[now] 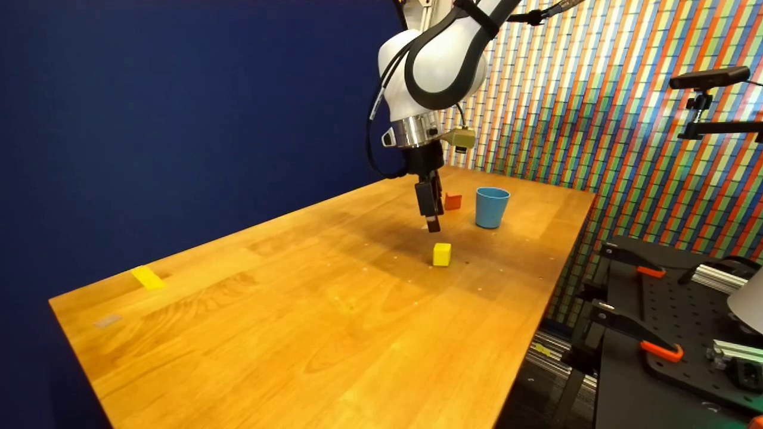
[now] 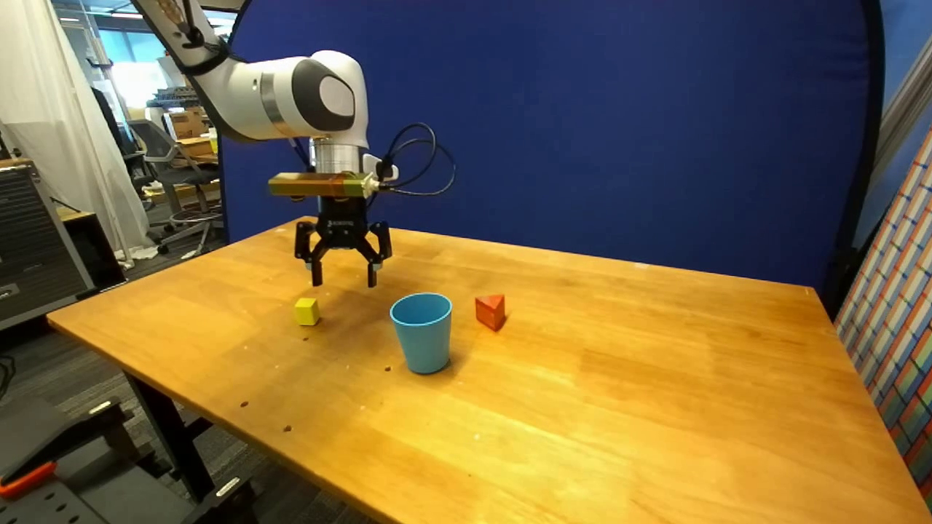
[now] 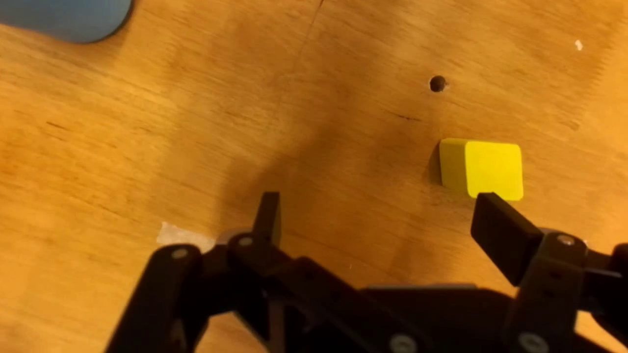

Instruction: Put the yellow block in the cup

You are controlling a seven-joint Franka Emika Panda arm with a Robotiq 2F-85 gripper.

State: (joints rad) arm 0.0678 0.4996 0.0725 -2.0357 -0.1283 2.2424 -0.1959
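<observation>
Over near the cup (image 2: 424, 343), the gripper (image 2: 344, 281) is hovering, fingers (image 3: 507, 240) spread apart; the yellow block (image 2: 307, 311) and red block (image 2: 490, 313) are sitting outside that cup.

In an exterior view, the gripper (image 1: 434, 219) hangs above the table (image 1: 286, 351) — near the yellow block (image 1: 442, 255). The cup (image 1: 491, 210) stands upright beyond.

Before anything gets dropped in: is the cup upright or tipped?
Upright. In both exterior views the cup stands with its narrower end on the table, its open rim facing up.
</observation>
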